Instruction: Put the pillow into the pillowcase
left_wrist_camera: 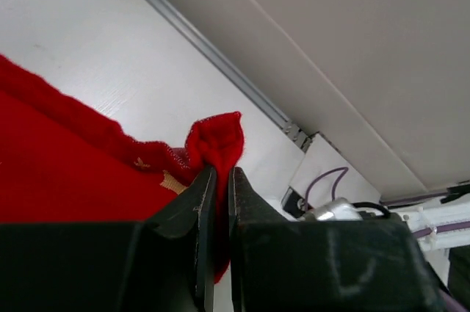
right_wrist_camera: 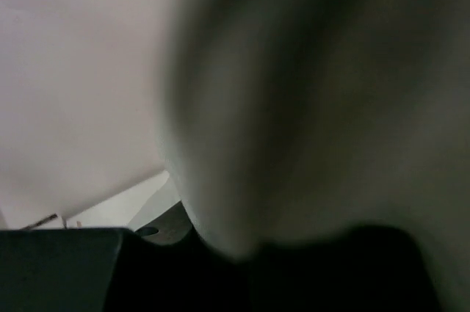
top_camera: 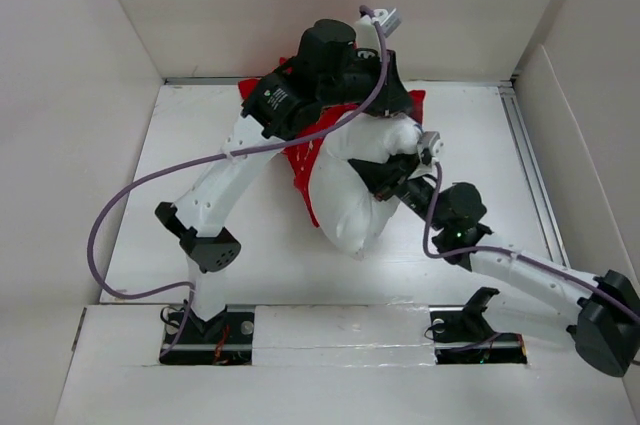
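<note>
Where the pillow [top_camera: 350, 207] hangs above the middle of the worktop [top_camera: 250, 245], plump and white, its far end meets the pillowcase [top_camera: 303, 167]. The bright red cloth shows along the pillow's left side and again at the far left and far right from under the arms. How far the pillow reaches inside the case cannot be told from above, because the left arm covers that part.

The left hand [left_wrist_camera: 220, 174] is at an edge of the case. In the left wrist view its two dark fingers [left_wrist_camera: 183, 216] are closed on a fold of the red hem, which stands up in a small peak just past the fingertips. More red cloth, with small gold marks, spreads away to the left.

The right hand [top_camera: 393, 177] presses into the pillow's right side towards its far end, and the white fabric bulges around it. In the right wrist view the pillow is only a blurred pale mass against the lens, but this hand is clamped on fabric.

A purple cable [top_camera: 110, 215] loops from the left arm out over the left of the worktop. A metal rail [left_wrist_camera: 213, 55] runs along the foot of the pale wall [top_camera: 330, 5] on the far side.
</note>
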Available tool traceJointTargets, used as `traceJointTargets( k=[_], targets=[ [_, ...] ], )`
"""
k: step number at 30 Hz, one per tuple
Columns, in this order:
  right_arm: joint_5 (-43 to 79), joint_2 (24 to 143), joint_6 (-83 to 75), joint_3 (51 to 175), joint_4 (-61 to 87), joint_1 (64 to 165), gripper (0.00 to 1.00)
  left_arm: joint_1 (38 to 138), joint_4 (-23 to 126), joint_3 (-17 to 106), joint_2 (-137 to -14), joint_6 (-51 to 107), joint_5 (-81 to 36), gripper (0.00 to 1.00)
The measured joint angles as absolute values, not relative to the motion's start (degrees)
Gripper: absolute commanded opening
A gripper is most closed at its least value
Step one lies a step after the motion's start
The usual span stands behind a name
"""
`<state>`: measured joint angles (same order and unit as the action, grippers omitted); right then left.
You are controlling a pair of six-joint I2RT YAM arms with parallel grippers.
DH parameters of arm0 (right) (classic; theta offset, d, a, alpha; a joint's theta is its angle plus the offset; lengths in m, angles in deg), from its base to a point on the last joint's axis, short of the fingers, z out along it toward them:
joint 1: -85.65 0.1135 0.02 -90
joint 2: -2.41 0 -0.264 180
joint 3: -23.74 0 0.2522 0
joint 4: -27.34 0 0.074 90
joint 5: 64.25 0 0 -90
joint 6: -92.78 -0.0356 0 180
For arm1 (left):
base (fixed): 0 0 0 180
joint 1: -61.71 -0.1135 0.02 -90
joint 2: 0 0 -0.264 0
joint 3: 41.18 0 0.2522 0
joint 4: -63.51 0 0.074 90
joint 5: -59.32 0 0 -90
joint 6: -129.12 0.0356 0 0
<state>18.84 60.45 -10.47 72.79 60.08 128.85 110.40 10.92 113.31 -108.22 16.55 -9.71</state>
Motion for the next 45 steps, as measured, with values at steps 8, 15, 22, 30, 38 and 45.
traceJointTargets(
  k=[8, 15, 22, 30, 38, 45],
  targets=[
    [23.5, 68.1, -11.3, 59.1, 68.4, 127.6, 0.0, 110.2, 3.0, 113.2, -105.0, 20.0, -14.9, 0.0],
    [21.5, 88.3, -18.2, 56.2, 86.8, 126.9, 0.02, 110.2, 1.9, 111.0, -105.5, 21.1, -12.1, 0.0],
    [13.0, 95.5, -26.9, 61.9, 92.1, 127.4, 0.0, 110.2, 2.3, 111.5, -108.6, 22.3, -9.8, 0.0],
    [8.6, 101.2, -38.2, 81.3, 90.1, 134.4, 0.0, 107.9, 1.4, 115.6, -108.5, 26.4, -13.7, 0.0],
    [14.7, 97.5, -35.9, 65.0, 90.9, 137.1, 1.0, 107.7, 3.5, 105.4, -109.9, 28.1, -16.0, 0.0],
    [32.9, 80.5, -34.3, 38.5, 84.4, 145.4, 1.0, 110.7, 8.3, 98.5, -124.0, 28.1, -13.9, 0.0]
  ],
)
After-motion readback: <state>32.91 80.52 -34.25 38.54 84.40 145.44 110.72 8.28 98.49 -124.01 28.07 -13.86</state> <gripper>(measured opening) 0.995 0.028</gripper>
